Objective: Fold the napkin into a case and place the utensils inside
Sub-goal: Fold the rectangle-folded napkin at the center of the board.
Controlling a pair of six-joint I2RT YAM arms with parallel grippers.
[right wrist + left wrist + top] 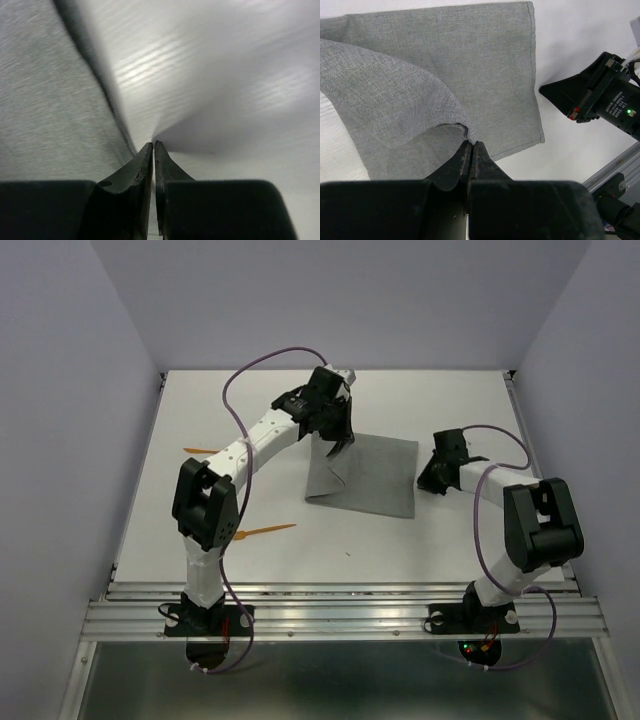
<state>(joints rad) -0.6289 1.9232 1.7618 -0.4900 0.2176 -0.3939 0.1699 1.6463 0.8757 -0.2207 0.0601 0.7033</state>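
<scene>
The grey napkin [372, 478] lies flat in the middle of the white table [450, 540], with its far left corner lifted and curled over. My left gripper [336, 445] is shut on that raised corner; in the left wrist view the cloth [485, 60] bunches right at the closed tips [471, 142]. My right gripper [425, 480] sits low at the napkin's right edge, its jaws together with only a hairline slit [153, 144], and the cloth [50, 100] lies just left of them. Two orange utensils lie left of the napkin, one [268, 531] near the front and one [200, 450] further back.
The left arm [255, 440] reaches across between the two utensils. The right gripper's black body [600, 95] shows just past the napkin's edge in the left wrist view. A metal rail [340, 615] runs along the table's near edge.
</scene>
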